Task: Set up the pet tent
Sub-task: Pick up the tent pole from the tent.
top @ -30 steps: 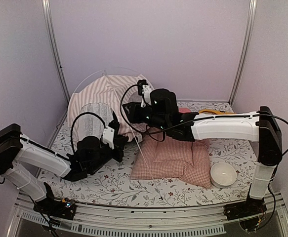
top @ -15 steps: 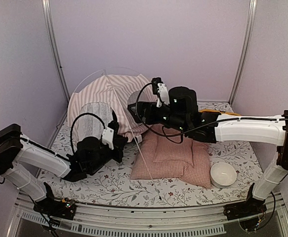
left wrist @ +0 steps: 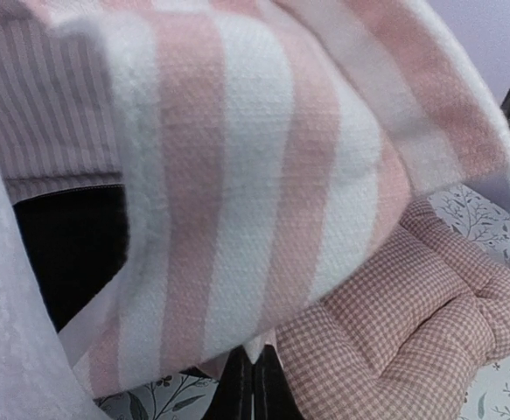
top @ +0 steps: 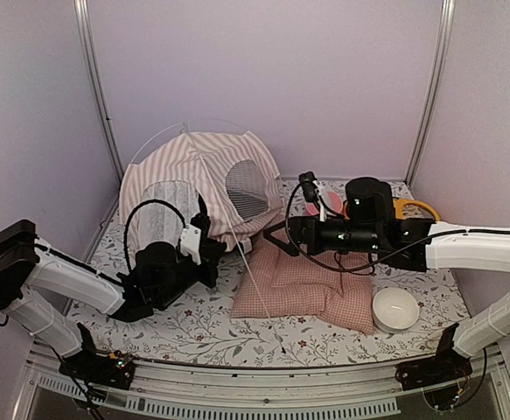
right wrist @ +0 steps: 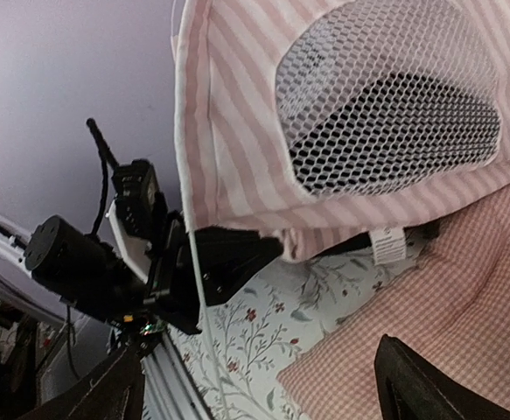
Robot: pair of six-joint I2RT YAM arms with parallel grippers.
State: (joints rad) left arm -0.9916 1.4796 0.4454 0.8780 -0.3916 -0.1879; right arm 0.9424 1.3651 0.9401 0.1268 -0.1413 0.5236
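The tent (top: pixel 198 179) stands humped at the back left of the table (top: pixel 193 328), and its right edge hangs by the corner of the cushion (top: pixel 311 284). I judge the step in hand to be spreading that slack right side. So I want the tent's bulk left where it is and only the low edge drawn outward.

The cushion lies right under my approach. I should come in above it rather than plough through it, or it may ride along and bunch against the tent.

My left gripper (left wrist: pixel 253 385) is closed tight at the front of the tent. The striped cloth runs down into it, so I read it as pinching the fabric, and I would hold it steady as an anchor. My right gripper (top: pixel 276 234) is spread wide and carries nothing.

One thin pole (top: pixel 255 280) slants loose from the tent's front corner across the cushion. I would take that or the hem (right wrist: pixel 324 229), never the mesh window (right wrist: pixel 386 96), which could snag. The small tag (right wrist: pixel 386 243) under the window marks the hem well.

From the right gripper, the tent is just ahead and clearly apart from it. The window faces the fingers and the hem sits low in front. The left gripper sits against the tent's front, beside the curtain (top: pixel 169 206).
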